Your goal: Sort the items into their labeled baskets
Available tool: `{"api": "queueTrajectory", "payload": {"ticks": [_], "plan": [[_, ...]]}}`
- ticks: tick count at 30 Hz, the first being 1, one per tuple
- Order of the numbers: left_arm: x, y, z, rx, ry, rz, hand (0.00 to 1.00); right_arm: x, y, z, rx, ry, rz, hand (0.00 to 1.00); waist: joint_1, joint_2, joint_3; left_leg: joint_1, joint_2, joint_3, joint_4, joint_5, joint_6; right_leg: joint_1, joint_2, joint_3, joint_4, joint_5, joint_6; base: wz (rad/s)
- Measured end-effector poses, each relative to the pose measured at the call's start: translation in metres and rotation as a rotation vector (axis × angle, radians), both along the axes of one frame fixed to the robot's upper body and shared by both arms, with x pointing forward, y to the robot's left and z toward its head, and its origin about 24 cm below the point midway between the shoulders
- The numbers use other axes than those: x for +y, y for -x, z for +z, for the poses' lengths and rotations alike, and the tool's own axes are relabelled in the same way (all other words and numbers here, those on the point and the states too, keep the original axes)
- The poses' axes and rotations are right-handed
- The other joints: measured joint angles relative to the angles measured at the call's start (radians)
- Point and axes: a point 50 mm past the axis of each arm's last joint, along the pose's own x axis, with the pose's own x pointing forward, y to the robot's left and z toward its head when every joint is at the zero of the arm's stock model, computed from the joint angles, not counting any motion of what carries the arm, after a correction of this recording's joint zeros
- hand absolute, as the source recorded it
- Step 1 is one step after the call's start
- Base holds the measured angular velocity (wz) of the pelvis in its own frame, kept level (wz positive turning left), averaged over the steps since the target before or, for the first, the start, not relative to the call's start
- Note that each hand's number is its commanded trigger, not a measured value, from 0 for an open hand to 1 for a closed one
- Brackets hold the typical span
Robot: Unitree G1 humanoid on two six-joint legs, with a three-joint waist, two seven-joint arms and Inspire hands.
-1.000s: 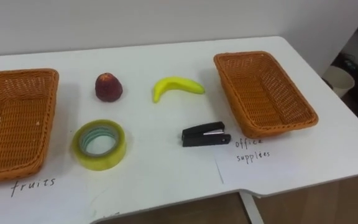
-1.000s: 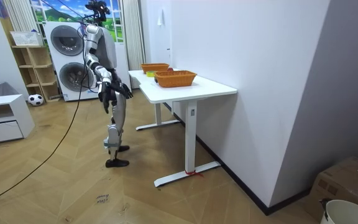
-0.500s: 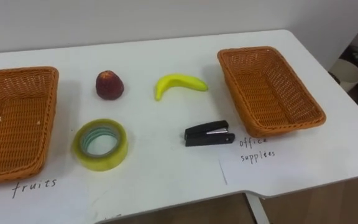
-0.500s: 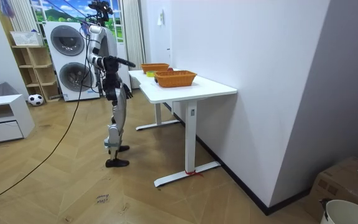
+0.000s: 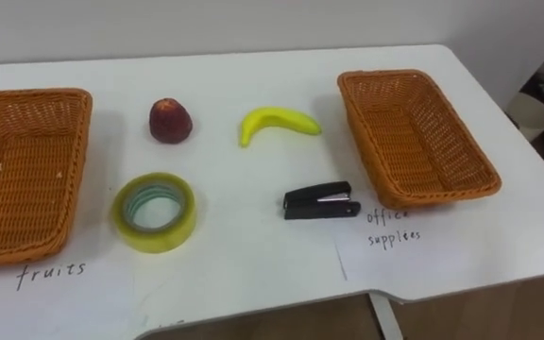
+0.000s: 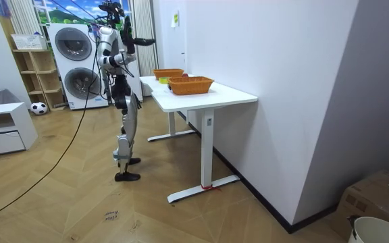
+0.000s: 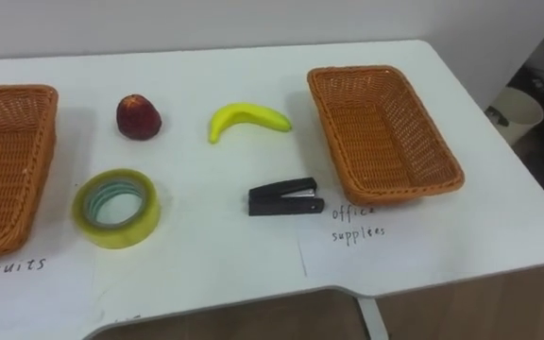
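On the white table lie a dark red apple, a yellow banana, a roll of yellowish tape and a black stapler. An empty wicker basket marked as the fruit basket stands at the left. A second empty wicker basket, marked for office supplies, stands at the right. In the room view I stand at the table's long side with my right arm lifted. One hand reaches toward the table at shoulder height, too small to read.
A paper sheet with handwriting lies in front of the right basket. The table's front edge runs close below the tape and stapler. A white bin stands on the floor at the far right. A washing machine is behind me.
In the room view my right arm has risen from beside my hips to shoulder height. The eye view has shifted slightly; nothing on the table has moved.
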Motion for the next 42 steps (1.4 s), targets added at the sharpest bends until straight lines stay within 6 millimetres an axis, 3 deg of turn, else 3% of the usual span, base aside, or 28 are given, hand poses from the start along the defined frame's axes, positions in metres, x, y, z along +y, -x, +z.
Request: {"api": "queueTrajectory", "payload": {"ticks": [6,11,14,22,26,36,42], "plan": [[0.000,0.005,-0.001,0.035,-0.002,-0.033,0.00,0.016,-0.013,0.039,-0.053,0.236,0.031,0.00,0.015,-0.012,-0.0007,0.002,0.001,-0.002,0.000,0.000,0.000,0.004,-0.002,-0.034,-0.002,0.000,0.000,0.01],[0.000,0.005,-0.001,0.063,-0.008,-0.082,0.00,0.031,-0.027,0.051,-0.077,0.277,0.145,0.00,0.029,-0.022,-0.0053,0.009,0.000,-0.005,0.002,0.000,0.000,0.007,-0.004,-0.036,-0.002,0.000,0.000,0.01],[0.000,0.003,-0.001,0.066,-0.011,-0.101,0.00,0.039,-0.038,0.058,-0.086,0.299,0.223,0.00,0.038,-0.018,-0.0026,0.012,0.001,-0.005,0.002,0.000,0.000,0.010,-0.005,-0.036,-0.002,0.000,0.000,0.00],[-0.001,-0.003,-0.002,0.065,0.002,-0.145,0.00,0.050,-0.048,0.069,-0.050,0.380,0.345,0.00,0.055,-0.016,0.0018,0.016,0.001,-0.026,0.002,0.000,0.000,0.028,-0.005,-0.056,-0.002,0.000,0.000,0.07],[-0.001,-0.003,-0.002,0.069,0.014,-0.151,0.00,0.060,-0.056,0.076,0.004,0.448,0.442,0.00,0.065,-0.021,-0.0002,0.017,0.001,-0.035,0.002,0.000,0.000,0.033,-0.007,-0.080,-0.003,0.000,0.000,0.07],[-0.001,-0.011,-0.002,0.085,-0.008,-0.247,0.00,0.082,-0.074,0.079,0.115,0.545,0.631,0.00,0.086,-0.029,0.0063,0.017,0.001,-0.055,0.015,0.000,0.000,0.045,-0.007,-0.069,-0.005,0.000,0.000,0.07],[-0.003,-0.013,-0.002,0.083,-0.006,-0.257,0.00,0.097,-0.084,0.071,0.198,0.574,0.762,0.00,0.103,-0.022,0.0102,0.016,0.001,-0.057,0.015,0.000,0.000,0.050,-0.004,-0.055,-0.006,0.000,0.000,0.00]]}}
